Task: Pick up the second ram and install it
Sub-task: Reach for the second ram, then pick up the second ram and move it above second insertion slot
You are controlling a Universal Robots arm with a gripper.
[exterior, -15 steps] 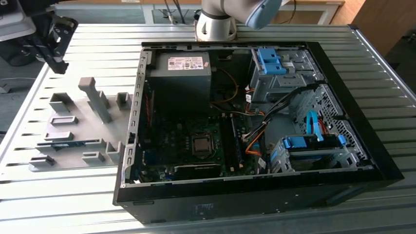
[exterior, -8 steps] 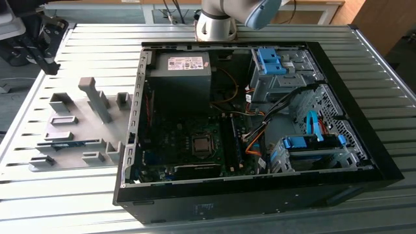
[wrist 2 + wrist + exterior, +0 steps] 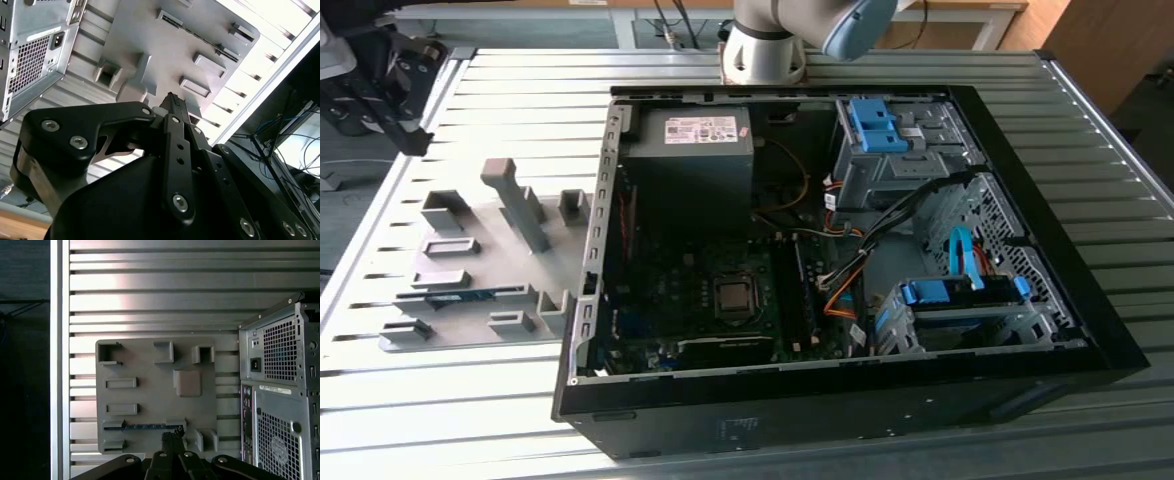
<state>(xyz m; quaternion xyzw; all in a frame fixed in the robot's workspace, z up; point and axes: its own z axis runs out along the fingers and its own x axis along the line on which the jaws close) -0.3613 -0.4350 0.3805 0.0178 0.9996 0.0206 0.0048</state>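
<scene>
At the exterior view's left, a grey holder plate [image 3: 480, 255] lies flat on the slatted metal table [image 3: 520, 100], with several upright grey blocks [image 3: 520, 200] standing on it. The second ram [image 3: 460, 297], a thin blue-green stick, lies lengthwise in a narrow slot on the side of the plate nearer the camera. It sits between low blocks, not lifted, and nothing touches it.

Just beside the plate, toward the exterior view's right, an open computer case [image 3: 854, 420] lies on its side with its interior facing up. The grey power supply [image 3: 694, 150] is at the far end. The motherboard [image 3: 680, 300], with its square processor socket [image 3: 736, 296], is in the middle. Further right are bundled cables [image 3: 847, 290] and bright-blue drive-bay clips [image 3: 881, 125]. The arm's base [image 3: 765, 45] stands at the table's far edge, behind the case.

In the first wrist view the gripper [image 3: 172, 436] hangs over the holder plate [image 3: 150, 365]. Its tip lines up with one end of the ram [image 3: 142, 426] in its slot, but how high above it the tip is I cannot tell. The case's perforated rear panel [image 3: 280, 390] stands beside the plate. The claw's two fingers are pressed together with no gap between them, and they grip nothing. The second wrist view shows the same closed gripper [image 3: 173, 98] pointing at the plate [image 3: 150, 45].
</scene>
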